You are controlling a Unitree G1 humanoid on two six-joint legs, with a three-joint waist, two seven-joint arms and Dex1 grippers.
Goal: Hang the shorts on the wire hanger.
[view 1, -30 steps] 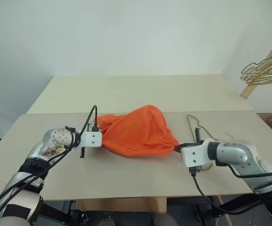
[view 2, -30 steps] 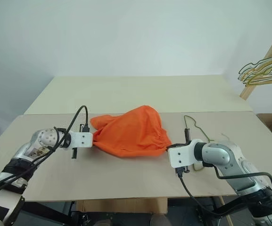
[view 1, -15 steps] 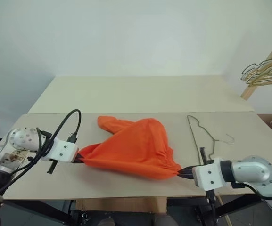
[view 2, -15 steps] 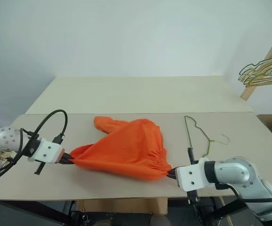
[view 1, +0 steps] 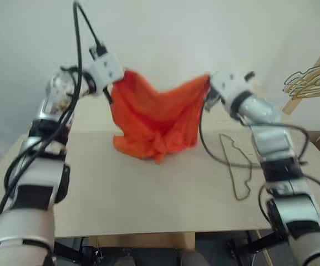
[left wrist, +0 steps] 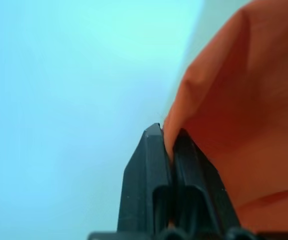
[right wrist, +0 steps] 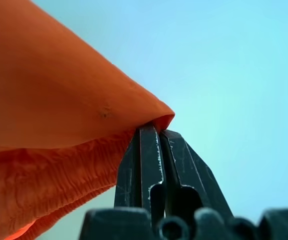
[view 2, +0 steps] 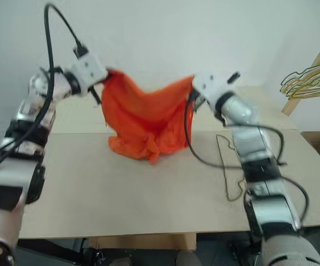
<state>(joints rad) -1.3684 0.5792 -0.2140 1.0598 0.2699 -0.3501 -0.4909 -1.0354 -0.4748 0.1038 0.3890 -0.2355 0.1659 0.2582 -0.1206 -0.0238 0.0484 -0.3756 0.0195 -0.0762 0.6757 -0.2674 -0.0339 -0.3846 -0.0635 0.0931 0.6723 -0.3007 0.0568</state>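
No writing, label, brand, number or sign can be read anywhere here. The surfaces that show carry no legible marks.

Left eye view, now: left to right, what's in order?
Left end effector → orange shorts → right end effector → wire hanger on the table → bunch of hangers.

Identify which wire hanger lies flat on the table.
The single grey-green wire hanger, beside the raised shorts; the bunch of hangers hangs at the far right.
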